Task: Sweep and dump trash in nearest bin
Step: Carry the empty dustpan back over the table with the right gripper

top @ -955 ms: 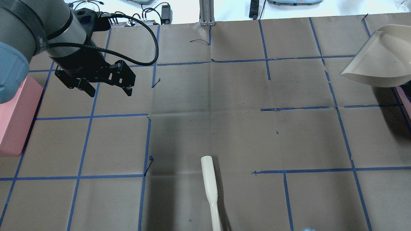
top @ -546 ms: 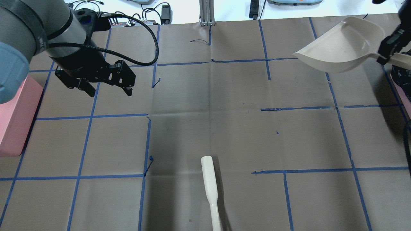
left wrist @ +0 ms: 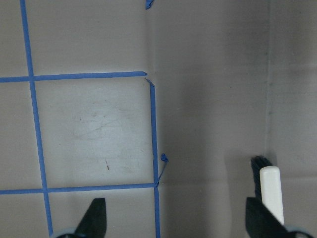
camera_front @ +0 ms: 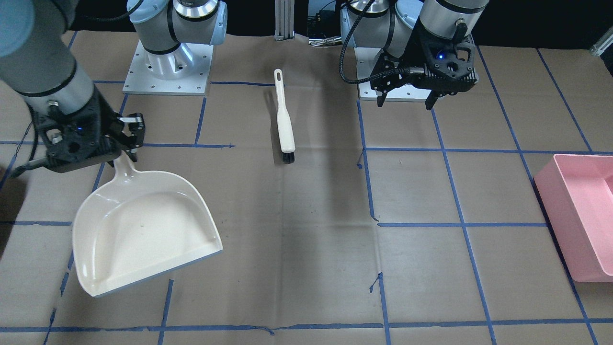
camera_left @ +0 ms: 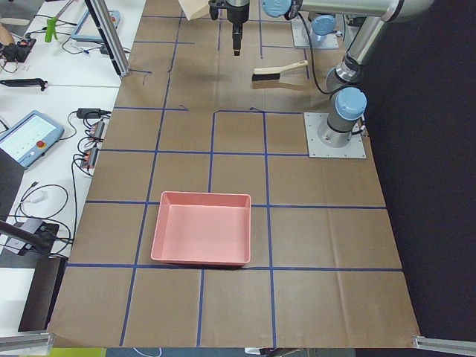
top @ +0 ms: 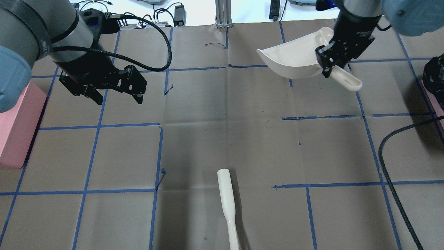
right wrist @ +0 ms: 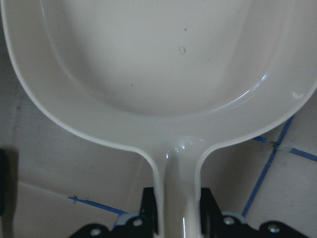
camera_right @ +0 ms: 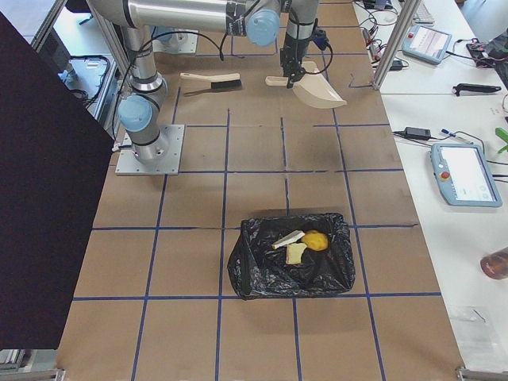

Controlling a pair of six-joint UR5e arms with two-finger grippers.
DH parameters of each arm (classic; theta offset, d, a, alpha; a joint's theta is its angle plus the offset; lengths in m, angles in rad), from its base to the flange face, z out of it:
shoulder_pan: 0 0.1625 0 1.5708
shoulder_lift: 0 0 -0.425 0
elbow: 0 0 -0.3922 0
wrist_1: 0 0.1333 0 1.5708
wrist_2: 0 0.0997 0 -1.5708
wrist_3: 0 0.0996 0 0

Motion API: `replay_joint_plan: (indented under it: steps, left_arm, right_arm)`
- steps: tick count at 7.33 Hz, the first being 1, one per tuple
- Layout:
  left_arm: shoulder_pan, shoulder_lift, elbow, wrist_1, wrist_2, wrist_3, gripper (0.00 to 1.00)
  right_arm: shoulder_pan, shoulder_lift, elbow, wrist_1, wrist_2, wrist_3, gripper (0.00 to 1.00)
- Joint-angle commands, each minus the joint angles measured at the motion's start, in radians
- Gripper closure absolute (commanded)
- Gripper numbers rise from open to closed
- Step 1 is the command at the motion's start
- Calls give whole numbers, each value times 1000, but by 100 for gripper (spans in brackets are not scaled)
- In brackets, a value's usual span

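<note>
Cream dustpan [camera_right: 321, 91] empty, gripped by right hand [camera_right: 291, 78], top centre.
Trash [camera_right: 300, 243] in bin [camera_right: 252, 278], lower centre, well apart; left hand [top: 119, 100] open.

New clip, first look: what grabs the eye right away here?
The cream dustpan stands out, empty and held by its handle in the right gripper. At the end of the table on the robot's right, the black-lined bin already holds the yellow-green ball and both bread pieces. The brush lies alone near the middle.
</note>
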Motion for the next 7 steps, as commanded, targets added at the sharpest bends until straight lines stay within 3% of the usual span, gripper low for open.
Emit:
replay_joint_plan:
  steps: [1, 4, 7]
  left_arm:
    - [-1, -1, 0, 1, 1, 0, 0]
    - [1, 1, 0, -1, 3, 4, 0]
    - [-1, 0, -2, -5, 23, 2, 0]
  right_arm:
    - [171, 90, 4, -140, 41, 259, 94]
    - [322, 255, 2, -380, 29, 507, 94]
    - [382, 333, 7, -403, 29, 591, 94]
